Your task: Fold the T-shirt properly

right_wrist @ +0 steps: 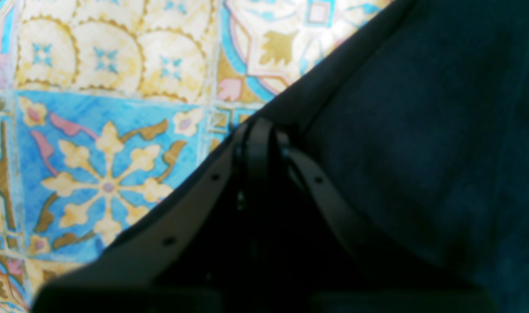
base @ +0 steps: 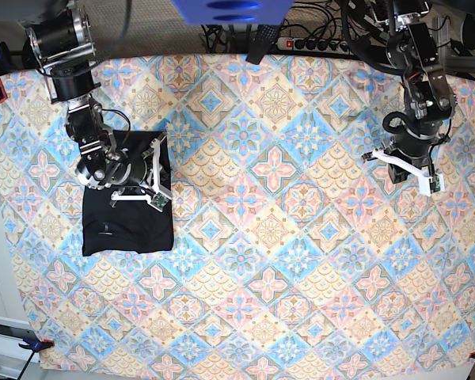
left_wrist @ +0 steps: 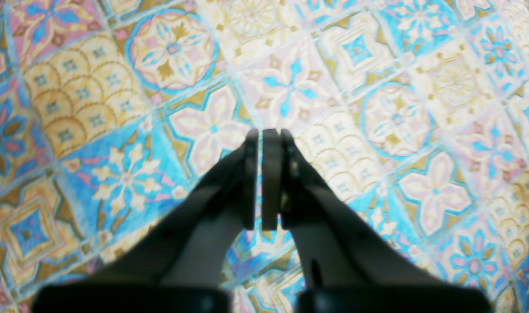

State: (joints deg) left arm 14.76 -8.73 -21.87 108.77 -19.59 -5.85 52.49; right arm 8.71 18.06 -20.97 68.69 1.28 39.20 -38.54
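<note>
The black T-shirt (base: 127,229) lies as a flat folded rectangle at the left of the patterned table. My right gripper (base: 160,147) hovers at its upper right edge. In the right wrist view this gripper (right_wrist: 258,130) is shut, its tips right at the hem of the T-shirt (right_wrist: 421,130), which fills the right of that view. I see no cloth pinched between the fingers. My left gripper (base: 408,156) hangs far off at the right of the table. Seen in the left wrist view, the left gripper (left_wrist: 264,143) is shut and empty over bare tablecloth.
A tiled blue, pink and yellow tablecloth (base: 269,237) covers the whole table. Cables and a power strip (base: 317,43) run along the far edge. Clamps (base: 32,343) hold the cloth at the near left corner.
</note>
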